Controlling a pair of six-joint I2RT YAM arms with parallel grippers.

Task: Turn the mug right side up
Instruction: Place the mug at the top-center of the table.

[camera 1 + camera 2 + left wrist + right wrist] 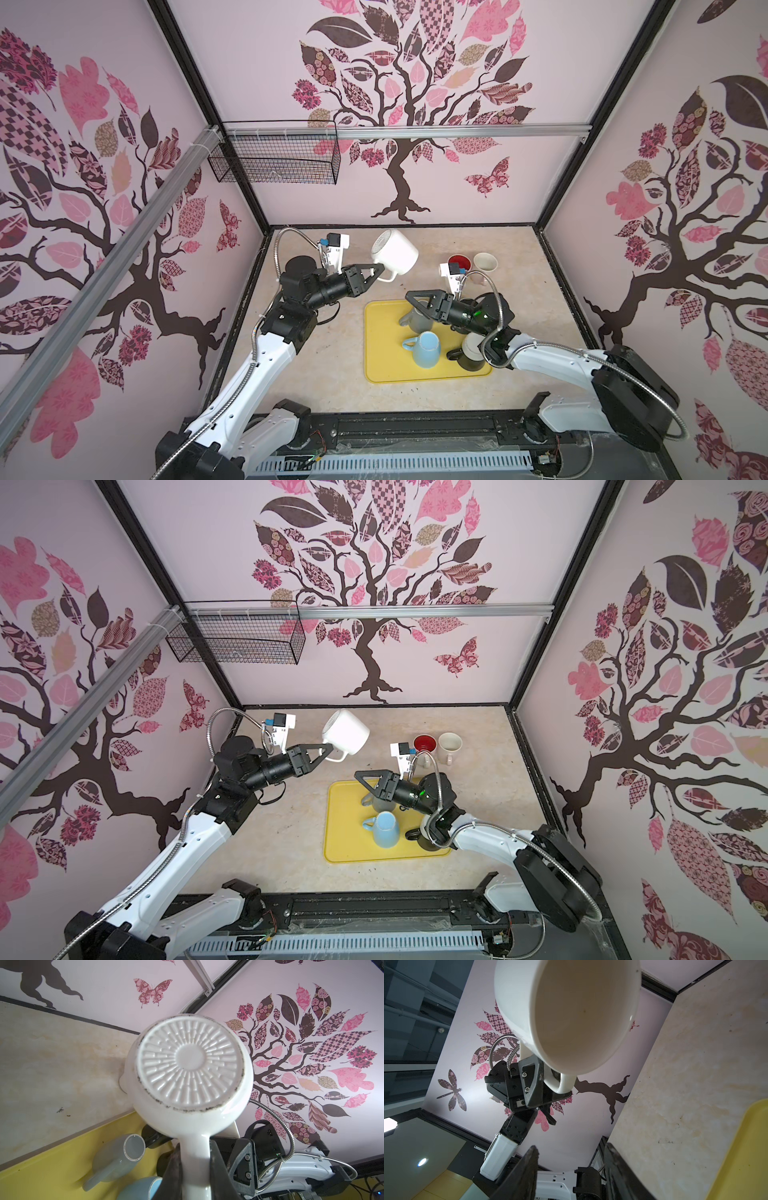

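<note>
One white mug (397,251), clenched by its handle in the left gripper (380,272), hangs tipped sideways above the table (332,374) beyond the yellow tray (382,365), a hold likely chosen so a wrist roll brings the rim up; right gripper (409,297) parted, empty.

The left gripper (379,271) points toward 2 o'clock, pinched on the handle of the mug (397,250), while the right gripper (410,297), reaching in from 4 o'clock, points toward 10 o'clock with jaws apart and empty.
</note>
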